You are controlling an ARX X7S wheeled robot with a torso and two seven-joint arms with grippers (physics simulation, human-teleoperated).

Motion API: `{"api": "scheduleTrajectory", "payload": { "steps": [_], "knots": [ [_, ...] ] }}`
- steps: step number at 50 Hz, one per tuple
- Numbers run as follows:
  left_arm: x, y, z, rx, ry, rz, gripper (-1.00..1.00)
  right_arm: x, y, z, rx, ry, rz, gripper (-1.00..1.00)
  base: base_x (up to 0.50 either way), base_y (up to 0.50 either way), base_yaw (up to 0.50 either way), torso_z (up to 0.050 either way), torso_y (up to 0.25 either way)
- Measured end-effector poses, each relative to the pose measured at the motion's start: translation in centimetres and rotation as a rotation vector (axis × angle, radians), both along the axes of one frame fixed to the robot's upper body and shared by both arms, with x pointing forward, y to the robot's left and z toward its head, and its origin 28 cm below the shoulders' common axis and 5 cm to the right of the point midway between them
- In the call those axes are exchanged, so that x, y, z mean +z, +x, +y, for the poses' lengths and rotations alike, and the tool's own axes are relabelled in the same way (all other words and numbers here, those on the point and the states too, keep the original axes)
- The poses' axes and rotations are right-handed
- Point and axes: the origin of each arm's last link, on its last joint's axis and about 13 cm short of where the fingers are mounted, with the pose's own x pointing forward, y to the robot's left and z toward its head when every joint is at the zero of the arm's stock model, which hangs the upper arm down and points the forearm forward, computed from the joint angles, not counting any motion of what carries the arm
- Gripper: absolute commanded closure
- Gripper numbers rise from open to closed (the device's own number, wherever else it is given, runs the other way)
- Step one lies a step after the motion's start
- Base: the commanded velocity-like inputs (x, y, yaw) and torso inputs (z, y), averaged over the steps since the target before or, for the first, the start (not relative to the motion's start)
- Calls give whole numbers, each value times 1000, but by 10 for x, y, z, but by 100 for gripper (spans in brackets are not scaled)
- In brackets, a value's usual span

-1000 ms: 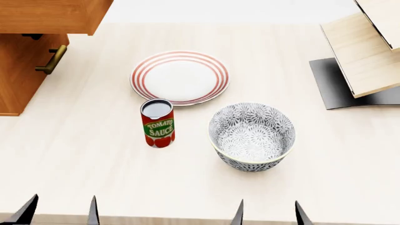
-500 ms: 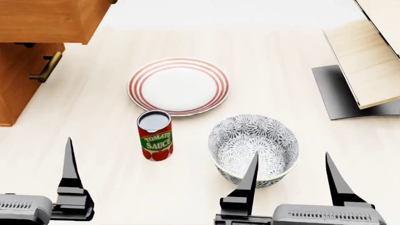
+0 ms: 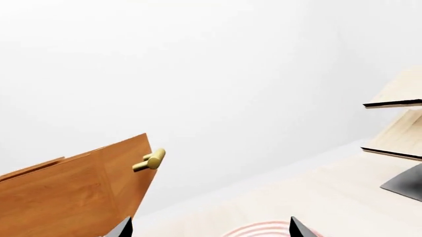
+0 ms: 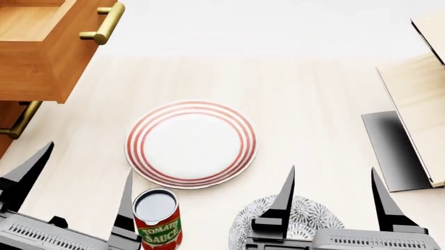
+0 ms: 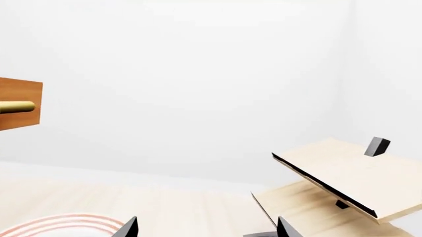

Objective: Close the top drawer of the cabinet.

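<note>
The top drawer (image 4: 41,49) sticks out from the cabinet (image 4: 8,122) at the far left of the head view, well fwd of the lower fronts; its inside shows from above and its brass handle (image 4: 104,23) sits on the flat front, facing toward the middle of the counter (image 4: 313,99). The handle's long axis runs roughly front-to-back along the drawer face, so the face itself is a broad flat target and the closing push must go leftward, into the cabinet. The left claw (image 4: 73,190) is low in the view, near the counter's front edge, fingers spread wide w/ nothing between them; the drawer lies ahead of it and a bit to the left, well apart. The right claw (image 4: 332,192) is likewise spread and empty, hovering over the patterned bowl (image 4: 306,219), much farther from the drawer. So the left arm is clearly the nearer one, and prob. the one to use. Between the left claw and the drawer front lies open counter; the striped plate (image 4: 191,143) sits to the right of that line and the tomato sauce can (image 4: 158,219) stands just beside the left claw's inner finger, a thing it could knock. In the left wrist view the drawer corner (image 3: 72,195) and handle end (image 3: 150,160) show ahead, no contact yet. The pale wood stand (image 4: 417,104) at far right is out of the way.
</note>
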Motion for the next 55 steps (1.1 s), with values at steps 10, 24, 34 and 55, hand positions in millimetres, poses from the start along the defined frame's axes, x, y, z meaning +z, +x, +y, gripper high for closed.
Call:
{"api": "scheduleTrajectory", "payload": {
  "steps": [10, 24, 34, 55],
  "knots": [
    [1, 12, 2, -47, -13, 56, -100, -4, 2, 3, 11, -25, -2, -100, 400, 0, 0, 0, 2],
    [12, 48, 5, -87, -15, 147, -100, -5, -1, 4, 22, -33, -31, -100, 0, 0, 0, 0, 0],
    [16, 72, 10, -64, -37, 194, -100, -7, -3, 0, 20, -14, -37, -100, 0, 0, 0, 0, 0],
    [26, 96, 24, 76, -179, 209, -100, -12, -1, -1, 28, -4, -33, -100, 0, 0, 0, 0, 0]
  ]
}}
